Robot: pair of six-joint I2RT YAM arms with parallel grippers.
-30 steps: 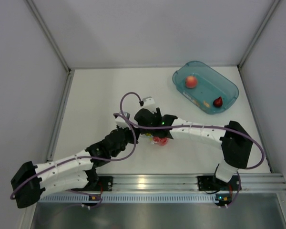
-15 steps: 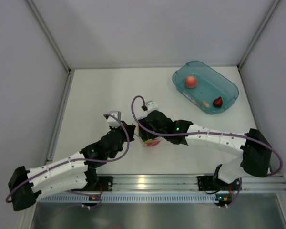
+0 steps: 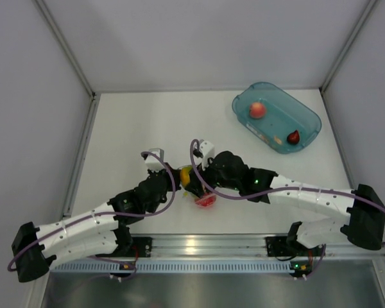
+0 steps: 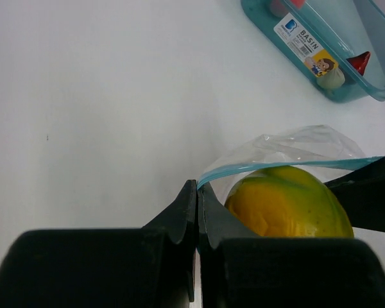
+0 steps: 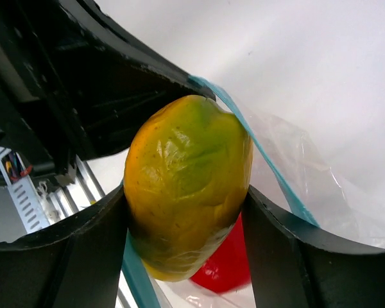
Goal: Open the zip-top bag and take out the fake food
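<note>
The zip-top bag (image 3: 202,192) lies at the middle front of the table, clear with a teal zip strip (image 4: 289,165). My left gripper (image 4: 197,187) is shut on the strip's left end; in the top view it (image 3: 174,179) sits just left of the bag. My right gripper (image 5: 186,224) is shut on the yellow-orange mango (image 5: 186,179) at the bag's mouth, one finger on each side. The mango also shows in the left wrist view (image 4: 285,202) and the top view (image 3: 187,174). A red tomato ball (image 5: 230,268) lies in the bag below it (image 3: 206,200).
A teal tub (image 3: 311,122) stands at the back right, holding a pinkish peach ball (image 3: 257,110) and a small dark red piece (image 3: 294,136). White walls enclose the table on three sides. A metal rail (image 3: 199,244) runs along the near edge.
My right arm has drawn back to the right and toward the front, and the bag moved with it. The mango now shows at the bag's mouth. My left gripper shifted slightly left.
</note>
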